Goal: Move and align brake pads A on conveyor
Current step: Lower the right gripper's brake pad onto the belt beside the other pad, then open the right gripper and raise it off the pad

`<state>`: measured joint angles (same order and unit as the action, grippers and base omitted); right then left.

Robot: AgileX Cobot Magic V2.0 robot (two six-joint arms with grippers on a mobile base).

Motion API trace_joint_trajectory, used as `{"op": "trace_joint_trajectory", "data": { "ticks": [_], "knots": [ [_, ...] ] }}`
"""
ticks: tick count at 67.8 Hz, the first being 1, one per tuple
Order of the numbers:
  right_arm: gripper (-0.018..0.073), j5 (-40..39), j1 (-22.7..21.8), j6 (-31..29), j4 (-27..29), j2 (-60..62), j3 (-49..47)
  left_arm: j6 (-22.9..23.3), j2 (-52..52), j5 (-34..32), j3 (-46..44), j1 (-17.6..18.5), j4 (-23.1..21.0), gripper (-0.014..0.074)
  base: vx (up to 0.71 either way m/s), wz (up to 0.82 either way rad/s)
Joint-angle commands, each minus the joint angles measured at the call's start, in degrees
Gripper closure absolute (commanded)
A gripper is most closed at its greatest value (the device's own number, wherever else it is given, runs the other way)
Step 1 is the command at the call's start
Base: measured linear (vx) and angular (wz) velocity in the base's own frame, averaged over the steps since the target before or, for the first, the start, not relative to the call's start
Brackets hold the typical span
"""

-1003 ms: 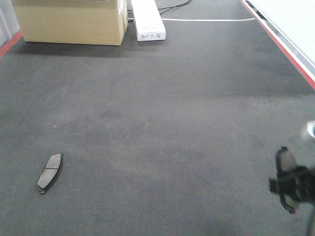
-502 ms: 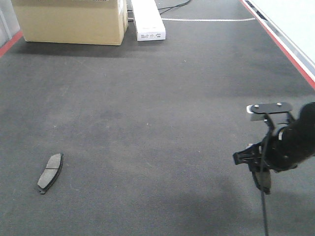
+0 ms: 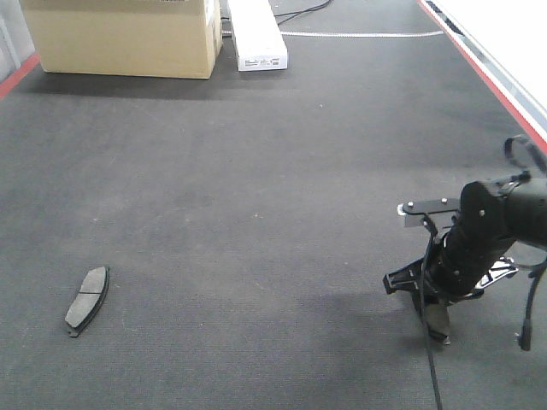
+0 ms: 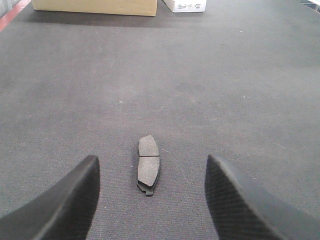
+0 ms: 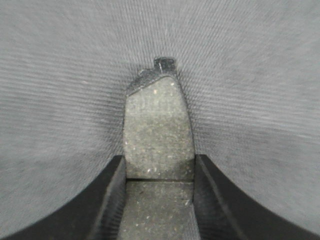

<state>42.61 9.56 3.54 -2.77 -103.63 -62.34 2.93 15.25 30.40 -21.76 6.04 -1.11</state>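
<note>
Brake pad (image 5: 158, 130) clamped between right gripper (image 5: 159, 162) fingers (image 5: 107, 200), end protruding

- conveyor (image 3: 256, 171): charcoal, fine ribbed texture, red edge stripes
- brake pad (image 4: 148, 167): mid grey
- second brake pad (image 5: 158, 135): grey, pale speckles
- box (image 3: 120, 38): tan

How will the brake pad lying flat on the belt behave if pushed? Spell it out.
Probably stiff: the brake pad keeps a flat slab shape. Lying flat on the conveyor, it should slide, not roll or tip. The textured surface may drag, so off-centre pushes could turn it.
</note>
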Motion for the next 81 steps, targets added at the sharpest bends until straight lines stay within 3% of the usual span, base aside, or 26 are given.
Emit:
{"op": "trace_joint_trajectory", "data": {
  "ticks": [1, 13, 21, 44, 81],
  "knots": [
    [0.0326, -2.14, -0.42, -0.23, -0.67, 1.55, -1.74, 0.01, 0.45, -3.68, -1.32, 0.25, -0.54, 0.0147, 0.0, 0.0],
    [0.0158, -4.52, -0.42, 1.17, -0.67, 2.36, -1.74, 0.01, 0.45, -3.68, -1.32, 0.25, -0.54, 0.0147, 0.0, 0.0],
    [0.0109, -6.45, -0.42, 2.59, -0.67, 6.26, -1.13, 0.01, 0.45, -3.68, -1.32, 0.25, -0.54, 0.0147, 0.0, 0.0],
    [0.0106, -14.41, -0.42, 2.36, -4.7, 30.04, 9.29, 0.01, 0.45, -3.68, -1.32, 0.25, -0.54, 0.0147, 0.0, 0.0],
    [0.0106, -24.91, -0.23, 2.56, -4.45, 71.36, 32.85, 0.01, 0.45, -3.68, -1.32, 0.25, -0.54, 0.0147, 0.0, 0.0]
  ]
}}
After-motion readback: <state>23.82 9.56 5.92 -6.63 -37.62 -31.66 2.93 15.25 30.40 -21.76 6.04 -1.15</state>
